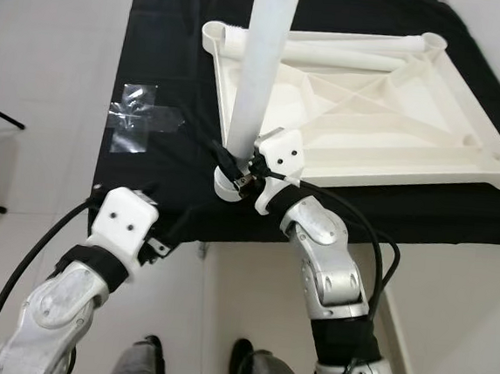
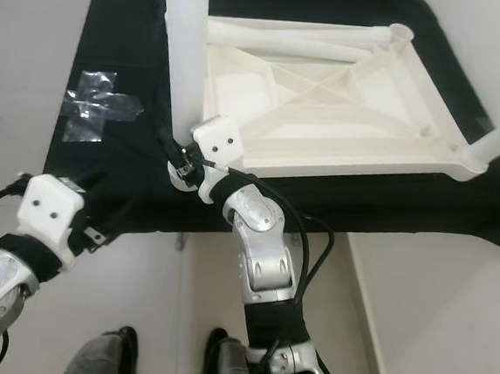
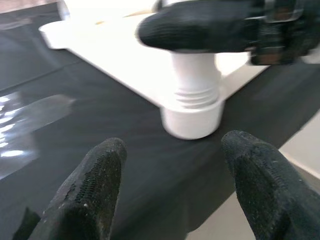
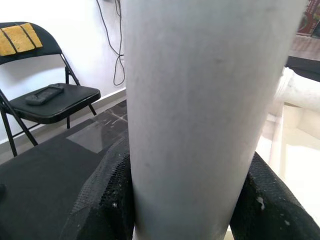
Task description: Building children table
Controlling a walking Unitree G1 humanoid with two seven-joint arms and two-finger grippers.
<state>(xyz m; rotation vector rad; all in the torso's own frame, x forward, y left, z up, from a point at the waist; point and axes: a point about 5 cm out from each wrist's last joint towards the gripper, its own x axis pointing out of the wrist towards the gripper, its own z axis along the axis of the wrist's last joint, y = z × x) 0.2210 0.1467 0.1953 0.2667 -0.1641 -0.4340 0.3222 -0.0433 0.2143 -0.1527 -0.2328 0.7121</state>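
A pale tiled floor point(image 1: 50, 65) lay under a black cloth point(image 1: 159, 170) spread flat across a table top. Strips of clear tape point(image 1: 138, 118) shone on the cloth, catching bright, even light. A white wall point(image 4: 60, 30) stood behind a black folding chair point(image 4: 47, 97); a yellow cushion point(image 4: 19, 37) sat against its backrest, and a dark remote-like object point(image 4: 44, 95) lay on the seat. Black cables point(image 4: 116, 40) hung down the wall.
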